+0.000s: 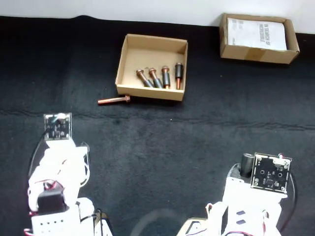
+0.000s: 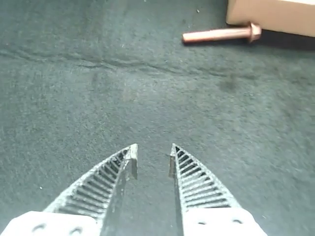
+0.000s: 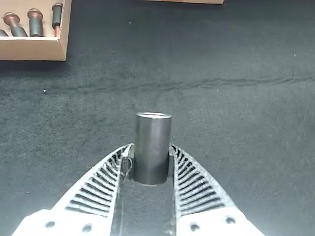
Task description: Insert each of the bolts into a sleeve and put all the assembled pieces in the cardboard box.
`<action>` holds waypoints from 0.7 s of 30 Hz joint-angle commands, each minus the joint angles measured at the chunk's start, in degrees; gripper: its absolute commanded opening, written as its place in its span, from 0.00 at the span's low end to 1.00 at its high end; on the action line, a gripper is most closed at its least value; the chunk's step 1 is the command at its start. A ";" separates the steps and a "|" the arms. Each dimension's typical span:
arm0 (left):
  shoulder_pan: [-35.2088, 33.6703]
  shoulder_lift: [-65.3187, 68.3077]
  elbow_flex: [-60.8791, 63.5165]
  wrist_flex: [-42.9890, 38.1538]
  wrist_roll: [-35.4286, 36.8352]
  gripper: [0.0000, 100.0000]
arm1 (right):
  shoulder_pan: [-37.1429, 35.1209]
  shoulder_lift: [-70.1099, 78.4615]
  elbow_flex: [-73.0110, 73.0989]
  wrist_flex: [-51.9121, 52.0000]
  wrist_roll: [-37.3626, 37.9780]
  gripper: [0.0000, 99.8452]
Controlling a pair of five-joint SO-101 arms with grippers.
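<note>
A bare copper bolt (image 1: 113,100) lies on the black mat just in front of the cardboard box (image 1: 124,59), near its front left corner. Several bolts with dark sleeves on them (image 1: 157,77) lie inside the box. My right gripper (image 3: 151,157) is shut on a dark metal sleeve (image 3: 152,145), held upright with its open end up, raised well above the table's front right; the sleeve (image 1: 246,161) also peeks out beside that arm's camera. My left gripper (image 2: 153,156) hovers open over bare mat at the front left, with the loose bolt (image 2: 219,34) well ahead of it.
A second cardboard box (image 1: 258,51) holding a printed sheet stands at the back right. The task box's corner (image 2: 270,14) lies just beyond the bolt, and its front wall (image 3: 32,46) is far ahead of the right gripper. A fold runs across the mat (image 1: 197,120).
</note>
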 commanded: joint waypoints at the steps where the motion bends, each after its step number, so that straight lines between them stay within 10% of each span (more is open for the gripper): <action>1: 1.98 13.67 -9.80 -0.18 0.00 0.12 | 0.84 -0.13 0.13 -1.27 0.79 0.01; 14: 3.03 65.54 -46.64 -0.44 -0.62 0.13 | 0.84 -0.13 0.22 -1.27 0.79 0.01; 21: 4.79 89.36 -66.95 0.09 -13.45 0.13 | 0.92 -0.13 0.22 -1.27 0.79 0.01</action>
